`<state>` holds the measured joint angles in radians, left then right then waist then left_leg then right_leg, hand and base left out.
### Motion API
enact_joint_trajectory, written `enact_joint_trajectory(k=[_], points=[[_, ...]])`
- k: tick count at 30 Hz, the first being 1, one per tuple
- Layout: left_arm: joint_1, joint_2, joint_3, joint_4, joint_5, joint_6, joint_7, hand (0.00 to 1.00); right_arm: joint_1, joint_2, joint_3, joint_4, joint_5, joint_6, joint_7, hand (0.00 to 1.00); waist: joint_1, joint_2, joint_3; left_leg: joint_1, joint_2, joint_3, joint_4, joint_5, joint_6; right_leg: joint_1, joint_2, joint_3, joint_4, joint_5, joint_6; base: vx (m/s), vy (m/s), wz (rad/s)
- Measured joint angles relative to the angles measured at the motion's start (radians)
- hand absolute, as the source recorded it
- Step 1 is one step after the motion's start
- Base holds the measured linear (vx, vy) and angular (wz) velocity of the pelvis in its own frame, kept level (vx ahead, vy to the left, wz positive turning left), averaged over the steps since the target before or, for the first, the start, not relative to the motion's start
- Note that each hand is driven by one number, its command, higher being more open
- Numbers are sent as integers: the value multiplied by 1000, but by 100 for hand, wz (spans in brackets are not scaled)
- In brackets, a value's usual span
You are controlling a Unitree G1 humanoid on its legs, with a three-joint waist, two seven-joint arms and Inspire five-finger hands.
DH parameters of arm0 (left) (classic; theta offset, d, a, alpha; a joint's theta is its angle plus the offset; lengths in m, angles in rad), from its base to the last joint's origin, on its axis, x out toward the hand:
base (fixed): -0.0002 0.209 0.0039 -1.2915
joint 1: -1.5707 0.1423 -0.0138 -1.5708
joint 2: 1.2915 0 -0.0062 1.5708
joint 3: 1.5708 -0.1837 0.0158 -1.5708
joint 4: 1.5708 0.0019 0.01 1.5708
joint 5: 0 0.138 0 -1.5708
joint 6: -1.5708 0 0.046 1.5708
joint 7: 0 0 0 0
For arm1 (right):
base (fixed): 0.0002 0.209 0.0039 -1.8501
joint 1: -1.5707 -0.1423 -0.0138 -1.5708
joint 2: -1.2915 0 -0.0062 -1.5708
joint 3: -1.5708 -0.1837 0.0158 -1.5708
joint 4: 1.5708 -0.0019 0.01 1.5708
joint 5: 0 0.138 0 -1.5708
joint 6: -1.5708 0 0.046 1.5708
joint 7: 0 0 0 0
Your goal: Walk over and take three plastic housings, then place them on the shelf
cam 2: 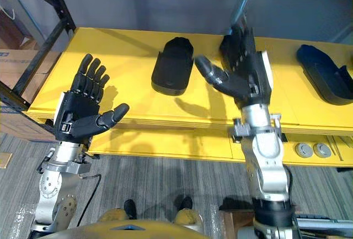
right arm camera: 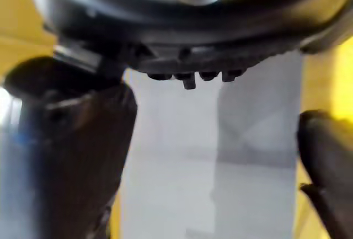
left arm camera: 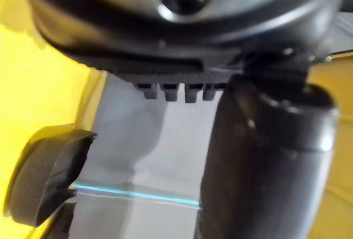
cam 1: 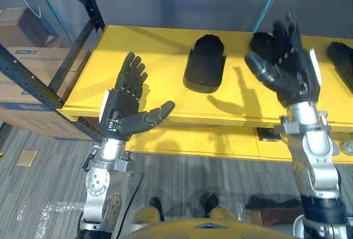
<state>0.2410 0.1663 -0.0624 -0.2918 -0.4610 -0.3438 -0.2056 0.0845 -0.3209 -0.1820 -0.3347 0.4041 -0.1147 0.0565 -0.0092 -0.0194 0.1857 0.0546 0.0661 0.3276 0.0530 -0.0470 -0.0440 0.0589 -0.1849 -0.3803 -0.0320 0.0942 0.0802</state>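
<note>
Both hands were empty, fingers spread and straight: the left hand (cam 1: 124,104) was raised over the near left edge of the flat yellow worktop (cam 1: 160,57), the right hand (cam 1: 289,70) above its middle. One black moulded plastic housing (cam 1: 205,62) lay between them, another (cam 1: 260,41) was partly hidden behind the right hand, and a third (cam 2: 325,76) lay far right, whole in the right eye view. The left eye view took in brown cardboard boxes (cam 1: 33,65) left of the worktop.

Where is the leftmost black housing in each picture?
Left eye view: housing centre, on the yellow shelf.
Right eye view: housing left of centre.
Left wrist view: perhaps the dark curved shape against the yellow.
Right wrist view: cannot tell.
Shared landmark: the yellow shelf.
</note>
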Motion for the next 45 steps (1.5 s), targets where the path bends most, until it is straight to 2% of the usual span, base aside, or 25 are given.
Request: enact_joint_trajectory(k=[5,8,12,15,18,23,26,33,36,45], points=[[84,-21,-3,0,-3,106,-48,100,321,187,-11,34,-4,38,-4,100,-49,7,-4,7,6,55,-6,-16,-6,-29,7,56,0,1,1,19,15,-31],[120,-19,-3,11,-15,156,-48,100,451,238,-13,83,38,38,-17,100,-84,12,-11,14,14,91,-4,-28,-11,-45,14,92,0,1,1,11,-7,-36],[118,-17,-20,29,-45,172,-48,100,529,258,-5,175,34,14,-78,100,-107,20,-30,24,16,125,-7,-36,-14,-56,21,127,-1,1,2,-4,-5,-29],[104,-9,-21,49,-54,173,-54,100,527,260,-11,306,34,-35,-122,100,-109,32,-42,26,16,135,-8,-37,-13,-60,22,137,-1,3,3,-4,-5,-9],[85,20,-19,98,-102,174,-56,100,528,259,-28,442,-17,-75,-154,100,-110,59,-60,36,16,143,-16,-37,-14,-59,25,143,2,2,3,-18,-12,-5],[51,42,-22,130,-163,176,-47,100,526,259,-27,533,-85,-89,-177,100,-119,76,-71,56,21,156,-40,-36,-15,-59,28,161,15,-8,-5,-71,-19,-9],[15,48,-22,153,-160,176,-17,100,522,259,-23,571,-85,-95,-181,100,-131,78,-75,57,20,158,-45,-35,-14,-62,28,165,17,-11,-1,-80,-21,-5],[-123,93,-82,347,-164,173,41,100,482,257,1,698,-86,-104,-200,100,-148,75,-83,56,15,156,-56,-20,-23,-87,30,170,48,-16,-6,-11,-4,-1],[-155,113,-83,369,-169,173,55,100,467,257,27,705,-86,-112,-201,100,-156,62,-85,56,13,156,-55,-19,-23,-90,31,169,50,-17,-7,0,0,0],[-183,121,-88,412,-169,152,80,100,444,257,38,706,-86,-118,-204,100,-162,57,-84,57,15,156,-47,-19,-23,-88,31,169,53,-23,-17,-7,0,0]])
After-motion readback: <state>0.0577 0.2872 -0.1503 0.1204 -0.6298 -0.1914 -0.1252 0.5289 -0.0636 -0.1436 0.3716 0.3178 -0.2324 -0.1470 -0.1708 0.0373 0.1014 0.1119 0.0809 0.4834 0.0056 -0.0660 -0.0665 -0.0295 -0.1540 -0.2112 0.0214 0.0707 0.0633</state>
